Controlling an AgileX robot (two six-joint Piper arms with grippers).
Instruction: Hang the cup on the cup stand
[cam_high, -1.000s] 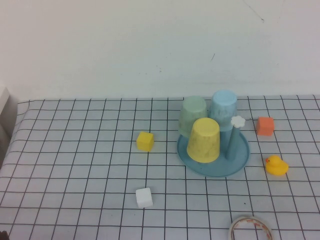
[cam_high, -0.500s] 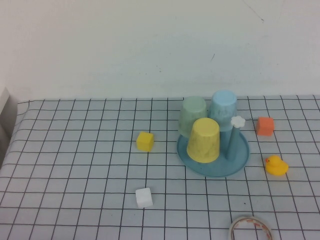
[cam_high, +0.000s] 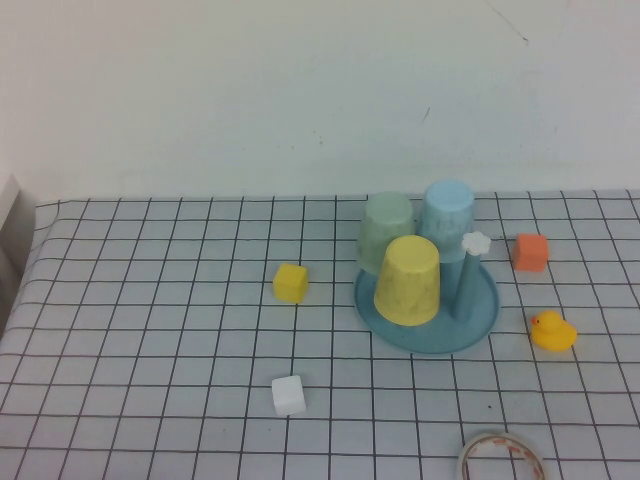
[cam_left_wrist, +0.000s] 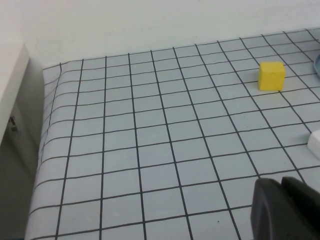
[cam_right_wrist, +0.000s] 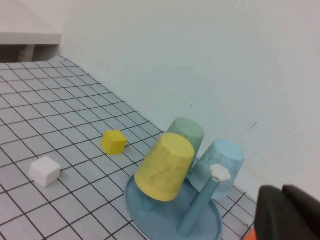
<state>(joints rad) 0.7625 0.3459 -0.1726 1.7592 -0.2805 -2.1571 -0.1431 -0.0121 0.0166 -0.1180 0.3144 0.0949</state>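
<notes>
Left end effector (cam_left_wrist: 282, 187) low over bare counter (cam_left_wrist: 150, 150) at near left, fingers pressed together, holding nothing

Right end effector (cam_right_wrist: 282, 196) raised at near right, closed, empty

Cup (cam_high: 408, 281) already inverted on peg of cup stand (cam_high: 480, 322), beside green and blue cups

Judgement: hanging looks done; next only retreat or park arms

No readable labels or writing

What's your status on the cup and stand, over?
Left gripper shut, parked off to the left. Right gripper shut, held above the table. Yellow cup upside down on the cup stand. Nothing obstructing.
</notes>
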